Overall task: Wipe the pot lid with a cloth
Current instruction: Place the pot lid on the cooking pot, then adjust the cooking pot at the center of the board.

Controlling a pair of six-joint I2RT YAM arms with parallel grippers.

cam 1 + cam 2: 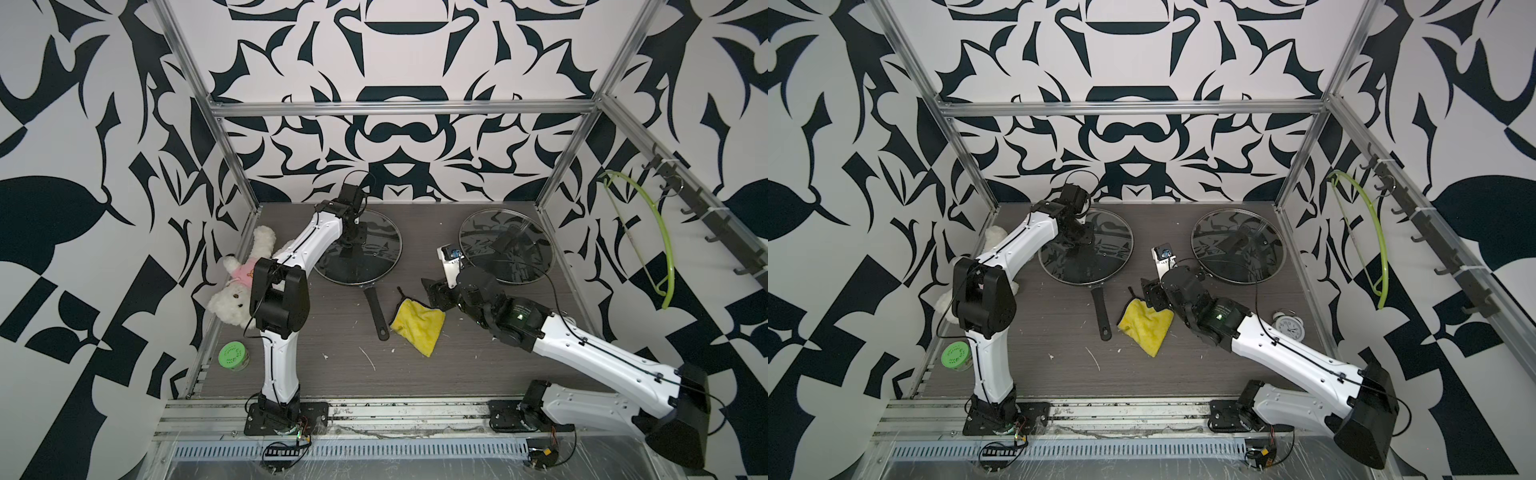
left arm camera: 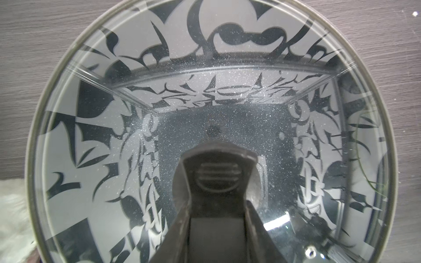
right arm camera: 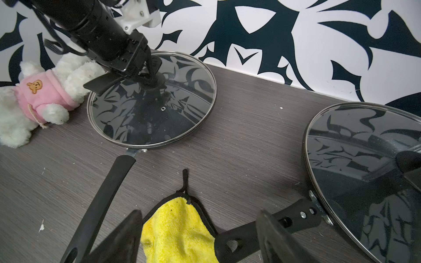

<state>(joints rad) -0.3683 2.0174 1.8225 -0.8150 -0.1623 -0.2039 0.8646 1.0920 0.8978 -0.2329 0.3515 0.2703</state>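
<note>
Soft, light cloth (image 3: pixel 177 230), best pinched at a fold, lies between wide-open right jaws; left jaws clamp the lid knob (image 2: pixel 217 175).

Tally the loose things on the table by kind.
Glass lids: 2
Pans: 2
Yellow cloth: 1
Teddy bear: 1
Green-lidded jar: 1
Alarm clock: 1
Total: 8

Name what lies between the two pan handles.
The yellow cloth lies between the left pan's handle and the right pan's handle; the right wrist view shows it.
</note>
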